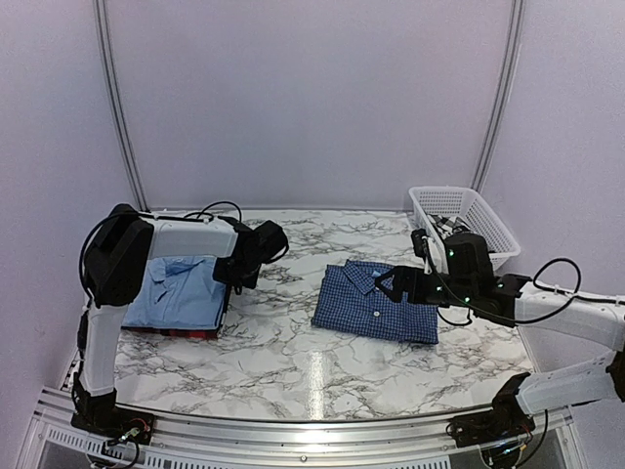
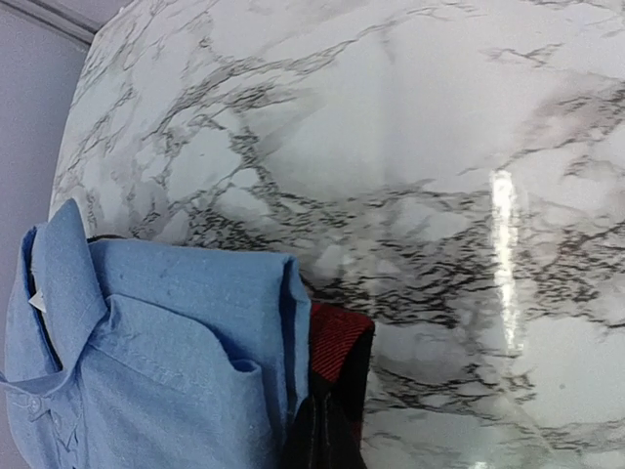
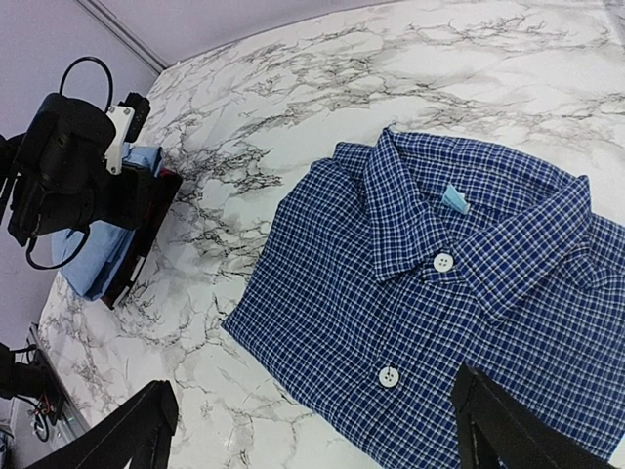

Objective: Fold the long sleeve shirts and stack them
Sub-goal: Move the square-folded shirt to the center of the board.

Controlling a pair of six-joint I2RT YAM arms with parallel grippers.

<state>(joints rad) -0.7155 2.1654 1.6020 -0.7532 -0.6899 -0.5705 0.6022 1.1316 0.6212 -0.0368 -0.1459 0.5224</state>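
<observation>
The wide-open right end effector (image 3: 311, 381) should take the navy shirt (image 3: 322, 274) low at its edge, keeping folds together; the left end effector (image 1: 266, 244) is closed

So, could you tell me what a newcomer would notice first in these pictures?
The folded navy check shirt lies mid-table on the marble table, with the open right gripper hovering over it. At the left, a light blue shirt sits folded on a dark red one, and a white basket stands at the back right.
</observation>
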